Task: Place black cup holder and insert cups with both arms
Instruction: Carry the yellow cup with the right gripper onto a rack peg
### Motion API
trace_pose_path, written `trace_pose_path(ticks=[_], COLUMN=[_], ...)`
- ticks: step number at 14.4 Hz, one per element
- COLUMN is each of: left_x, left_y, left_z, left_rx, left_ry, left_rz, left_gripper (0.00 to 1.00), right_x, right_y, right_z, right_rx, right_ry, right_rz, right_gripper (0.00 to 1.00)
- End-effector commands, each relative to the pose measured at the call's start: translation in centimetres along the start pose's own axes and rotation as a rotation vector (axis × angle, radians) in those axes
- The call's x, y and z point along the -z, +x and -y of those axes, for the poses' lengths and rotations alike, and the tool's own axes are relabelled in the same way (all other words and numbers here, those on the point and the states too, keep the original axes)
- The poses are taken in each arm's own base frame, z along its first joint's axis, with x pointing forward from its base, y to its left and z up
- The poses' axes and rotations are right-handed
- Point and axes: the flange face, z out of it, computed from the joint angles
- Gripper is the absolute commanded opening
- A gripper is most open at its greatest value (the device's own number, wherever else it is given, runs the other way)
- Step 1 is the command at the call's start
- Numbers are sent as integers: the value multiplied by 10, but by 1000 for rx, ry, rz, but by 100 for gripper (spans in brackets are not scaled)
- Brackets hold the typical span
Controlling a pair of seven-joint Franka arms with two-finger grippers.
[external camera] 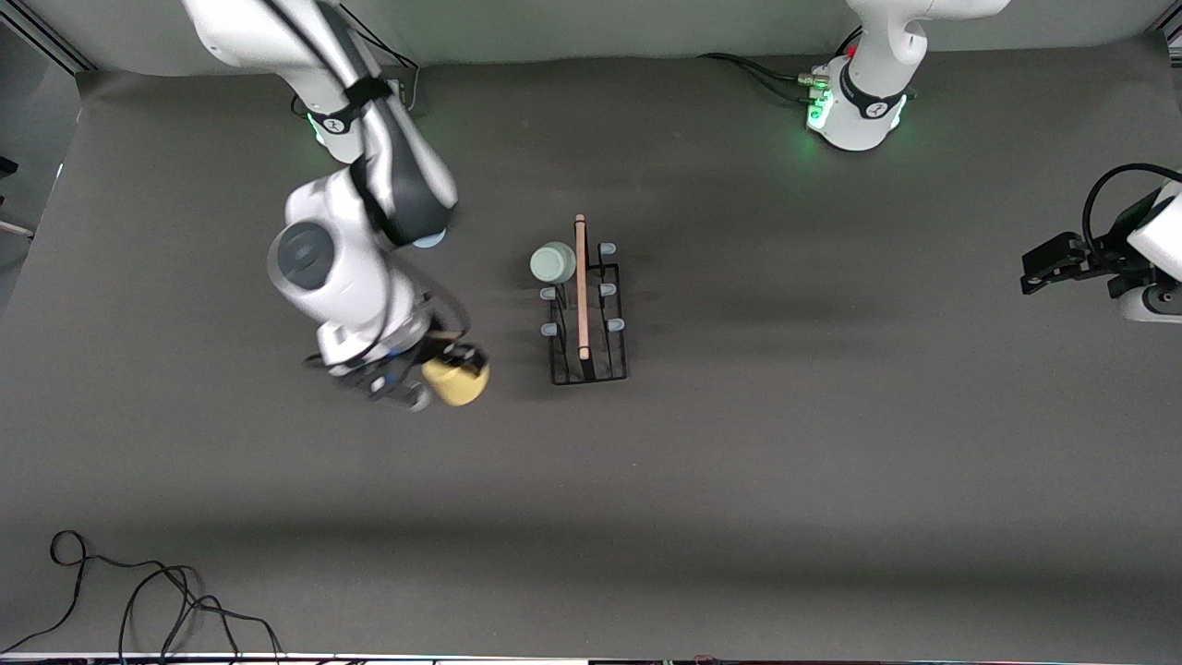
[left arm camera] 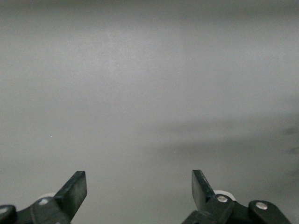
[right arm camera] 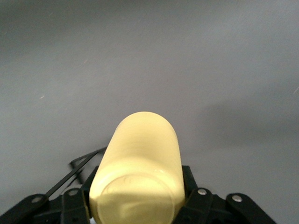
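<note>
**Yellow cup in the right claw, green cup on the rack**

The worktop (external camera: 831,480) is a matte dark grey sheet, smooth and slightly creased toward the edge opposite the arm bases.

The right arm (external camera: 351,240), glossy white shells with dark grey joints, reaches down from its base toward the middle of the worktop. Its right claw (external camera: 441,369) is closed around the yellow cup (external camera: 455,381), a smooth, slightly tapered plastic tumbler; in the right wrist view the black fingers (right arm camera: 196,196) press on both sides of the yellow cup (right arm camera: 139,168), whose rounded body lies lengthwise between them, over bare worktop and beside the rack on the right arm's end.

Near the centre of the worktop stands the black cup holder (external camera: 588,332), a thin black wire frame of rectangular outline with a straight, light wooden rod (external camera: 581,286) along its top and pale blue rounded pegs (external camera: 615,324) jutting out on both sides. The pale green cup (external camera: 552,262), round with a soft matte sheen, sits on the peg at the corner farthest from the front camera, on the right arm's side.

The left arm (external camera: 868,92) waits at its end of the worktop. The left claw (external camera: 1048,263) hangs by that edge, its two black wedge-shaped fingers (left arm camera: 74,189) spread wide with nothing between them.
</note>
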Motion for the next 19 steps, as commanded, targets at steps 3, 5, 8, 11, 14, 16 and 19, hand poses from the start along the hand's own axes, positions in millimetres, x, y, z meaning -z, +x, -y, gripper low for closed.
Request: trace_pose_path(ticks=[3, 5, 8, 11, 14, 16, 19], left_x=[14, 14, 15, 18, 17, 15, 15], left_y=[-4, -4, -2, 0, 0, -2, -2], left_z=[-9, -13, -16, -16, -15, -15, -14], left_rx=[59, 44, 48, 47, 33, 34, 34], left_ry=[-2, -2, -6, -14, -13, -1, -1], left_rz=[-1, -1, -9, -15, -10, 2, 4], left_gripper=[100, 100, 100, 100, 100, 100, 100], right_x=[-13, -22, -37, -52, -60, -67, -56], right_y=[-66, -73, -79, -81, -79, -79, -73], right_z=[44, 47, 52, 58, 58, 57, 56], right_rx=[-102, -108, -106, -109, -108, -109, -98], right_ry=[-15, -27, -42, -34, -36, -47, -37], right_rz=[18, 21, 18, -8, -14, -13, -13], right_gripper=[0, 0, 0, 0, 18, 100, 100])
